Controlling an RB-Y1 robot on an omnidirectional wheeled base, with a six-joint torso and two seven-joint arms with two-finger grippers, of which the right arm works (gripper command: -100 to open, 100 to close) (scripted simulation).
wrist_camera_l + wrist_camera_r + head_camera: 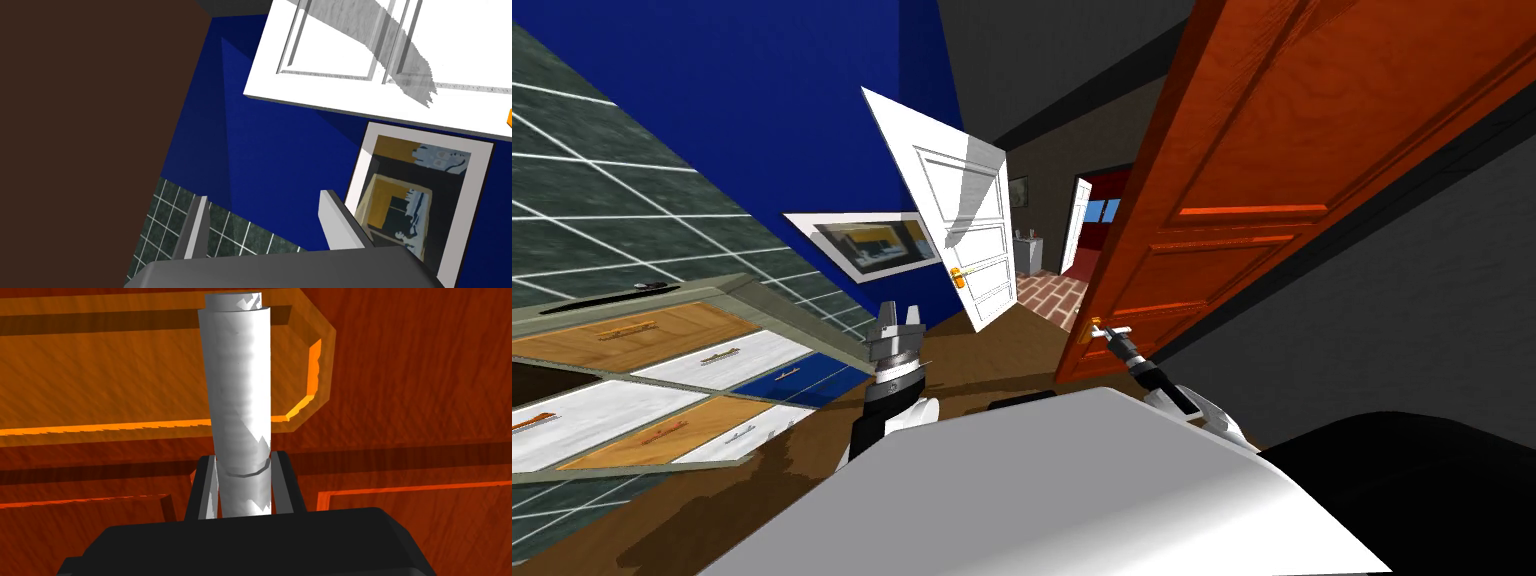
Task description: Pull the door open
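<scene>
A red-brown panelled door [1272, 170] stands partly open on my right in the head view. Its light grey lever handle [240, 403] juts from an orange backplate [305, 363]. My right gripper [243, 488] is shut on the handle, with one finger pressing each side of the lever. In the head view the same gripper [1115, 332] sits at the door's edge by the orange plate. My left gripper [898, 322] is raised left of centre, away from the door. Its fingers [336, 220] stand open with nothing between them.
A white door [967, 225] stands ajar ahead by a blue wall [762, 100] with a framed picture [877, 245]. A drawer cabinet [642, 385] lies to my left. Beyond the red-brown door's edge a passage with a brick floor [1047, 292] shows.
</scene>
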